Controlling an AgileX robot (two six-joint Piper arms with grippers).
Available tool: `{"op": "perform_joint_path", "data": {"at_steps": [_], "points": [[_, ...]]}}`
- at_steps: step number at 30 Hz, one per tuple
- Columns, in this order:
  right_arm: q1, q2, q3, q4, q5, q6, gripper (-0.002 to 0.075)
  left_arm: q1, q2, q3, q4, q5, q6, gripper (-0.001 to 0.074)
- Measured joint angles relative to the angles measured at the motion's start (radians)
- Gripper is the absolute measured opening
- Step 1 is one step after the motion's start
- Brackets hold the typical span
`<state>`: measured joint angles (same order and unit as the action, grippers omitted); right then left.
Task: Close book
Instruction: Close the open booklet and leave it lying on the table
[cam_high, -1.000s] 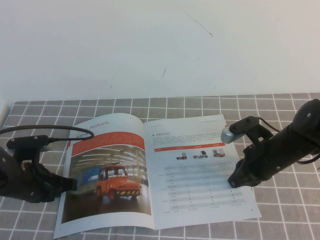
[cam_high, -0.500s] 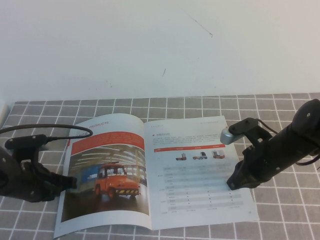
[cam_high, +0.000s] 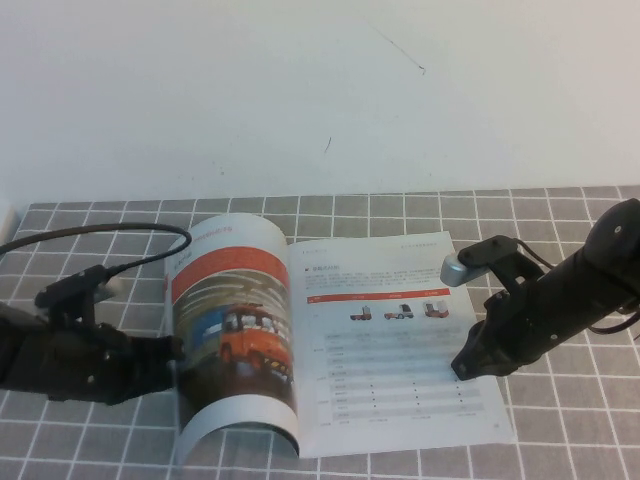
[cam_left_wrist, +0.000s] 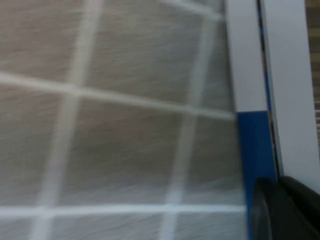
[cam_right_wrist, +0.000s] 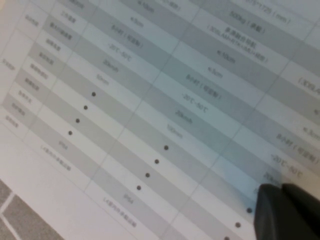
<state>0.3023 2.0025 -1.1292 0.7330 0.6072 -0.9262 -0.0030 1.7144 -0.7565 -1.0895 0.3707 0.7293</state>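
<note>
Book (cam_high: 390, 330) lies open on the grey checked tablecloth (cam_high: 560, 420), near the table's front edge, between the two arms.

Right-hand page (cam_high: 400, 350), a white sheet with a printed table, lies flat on the cloth. Left-hand page (cam_high: 235, 320), with the orange truck photo, stands up off the cloth and curls toward the spine, its lower edge rolled under.

Left gripper (cam_high: 168, 352) sits low at the raised page's outer edge, touching it. In the left wrist view its dark tip (cam_left_wrist: 282, 210) meets a blue-and-white edge of the book. We cannot tell whether this gripper is apart, together or clamped on the page.

Right gripper (cam_high: 463, 367) rests tip-down on the right-hand page, near its outer edge. In the right wrist view its two dark fingertips (cam_right_wrist: 270, 215) lie together against the table rows, with nothing between them.
</note>
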Motion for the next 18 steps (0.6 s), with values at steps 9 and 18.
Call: {"op": "perform_joint_path", "data": {"at_steps": [9, 18], "points": [[0.000, 0.003, 0.000, 0.033, 0.002, -0.002, -0.0003, 0.000, 0.000, -0.002, -0.578, 0.309, 0.477, -0.0004], [0.000, 0.009, -0.008, 0.048, 0.013, -0.009, -0.0003, 0.000, 0.000, -0.019, -0.605, 0.435, 0.513, -0.0004]]}}
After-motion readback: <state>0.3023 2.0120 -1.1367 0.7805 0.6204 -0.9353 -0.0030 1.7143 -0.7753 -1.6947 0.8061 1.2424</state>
